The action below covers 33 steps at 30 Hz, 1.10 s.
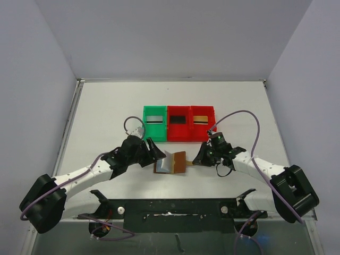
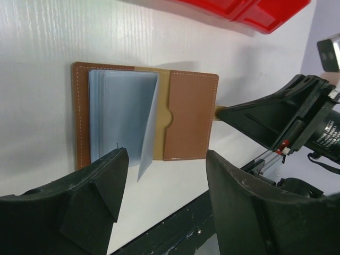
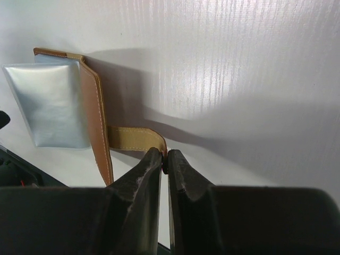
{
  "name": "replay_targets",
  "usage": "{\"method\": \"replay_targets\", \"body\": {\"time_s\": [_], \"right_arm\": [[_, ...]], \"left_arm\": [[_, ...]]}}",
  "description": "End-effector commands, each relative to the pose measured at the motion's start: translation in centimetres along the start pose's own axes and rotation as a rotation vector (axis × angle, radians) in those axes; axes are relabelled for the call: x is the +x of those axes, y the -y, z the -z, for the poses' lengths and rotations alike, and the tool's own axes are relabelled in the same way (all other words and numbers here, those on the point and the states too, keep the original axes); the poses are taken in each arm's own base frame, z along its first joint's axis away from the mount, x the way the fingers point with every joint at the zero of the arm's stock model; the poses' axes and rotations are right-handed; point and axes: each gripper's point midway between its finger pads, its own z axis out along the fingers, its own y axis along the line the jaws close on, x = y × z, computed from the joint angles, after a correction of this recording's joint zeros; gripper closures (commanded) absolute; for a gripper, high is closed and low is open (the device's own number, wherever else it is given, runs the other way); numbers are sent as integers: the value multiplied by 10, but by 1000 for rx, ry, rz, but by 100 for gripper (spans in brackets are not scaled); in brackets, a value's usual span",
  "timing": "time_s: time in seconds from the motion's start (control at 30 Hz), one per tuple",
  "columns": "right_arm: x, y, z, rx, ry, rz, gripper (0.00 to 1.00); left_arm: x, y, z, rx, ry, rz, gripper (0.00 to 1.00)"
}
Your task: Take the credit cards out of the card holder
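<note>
The card holder (image 1: 170, 162) lies open on the white table between both arms, brown leather (image 2: 188, 117) with pale blue-grey sleeves (image 2: 122, 114); one sleeve stands half turned. I cannot make out the credit cards inside the sleeves. My right gripper (image 3: 164, 156) is shut on the tan snap tab (image 3: 133, 138) at the holder's right edge, seen from above (image 1: 197, 158). My left gripper (image 2: 167, 159) is open above the holder's back left corner, touching nothing, at the holder's left in the top view (image 1: 158, 153).
Three plastic bins stand in a row behind the holder: green (image 1: 146, 125), red (image 1: 179, 133), red (image 1: 212, 123). Each has a small rectangle in its recess; whether those are cards I cannot tell. The black base rail (image 1: 175, 204) runs along the near edge.
</note>
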Motion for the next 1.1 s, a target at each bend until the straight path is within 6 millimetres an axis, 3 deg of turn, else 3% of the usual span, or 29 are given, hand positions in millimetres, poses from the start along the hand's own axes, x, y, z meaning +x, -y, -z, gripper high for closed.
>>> {"method": "replay_targets", "body": {"time_s": [0.0,0.13,0.33,0.57,0.7,0.77,0.87,0.93,1.07], "right_arm": [[-16,-7,0,-15,41,12,91],[-16,-7,0,-18,44,6,91],[-17,-9,1,-30,59,-4,88],[-20,-8,4,-27,78,-22,84],[-21,-5,5,-7,82,-24,84],[-22,-4,5,-2,86,-28,84],[-23,-2,4,3,90,-33,84],[-23,-1,4,7,92,-37,83],[-22,2,3,19,90,-52,82]], "left_arm": [[-11,32,-4,91,29,-5,42],[-3,35,-12,157,1,28,42],[30,61,-32,270,-167,-2,49],[29,74,-31,300,-134,6,53],[8,65,-14,201,-24,-45,48],[-11,49,-5,103,76,-56,42],[-24,16,0,-26,121,-33,40],[-24,9,-3,-25,121,-15,39],[-10,16,-17,66,54,13,39]]}}
